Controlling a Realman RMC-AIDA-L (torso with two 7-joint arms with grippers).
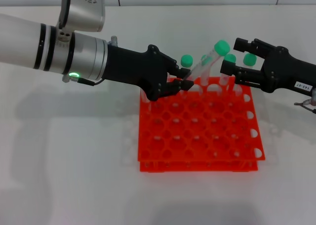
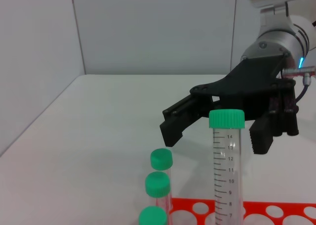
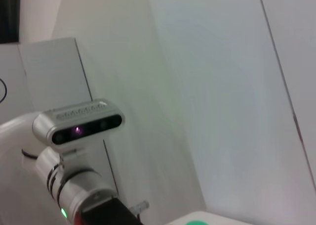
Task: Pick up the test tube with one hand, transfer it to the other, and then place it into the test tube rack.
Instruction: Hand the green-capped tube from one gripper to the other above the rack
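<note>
Clearly mid-handover: the pickup looked done, while the transfer and the placing in the test tube rack [image 1: 197, 131] were left, judging by how things lay. The left gripper [image 1: 183, 84] was clamped on the lower body of the test tube [image 1: 210, 62], which leaned with its green cap up and toward the right arm, above the rack's far edge. The right gripper [image 1: 239, 57] sat just beside the cap, fingers apart, not touching the tube as far as the head view showed. In the left wrist view the tube [image 2: 226, 165] stood in front, with the right gripper [image 2: 217, 131] open just behind the cap. Other green-capped tubes [image 2: 158, 185] stood in the rack's far row. The right wrist view showed mostly the left arm [image 3: 74, 195] and a sliver of green cap, no fingers.
</note>
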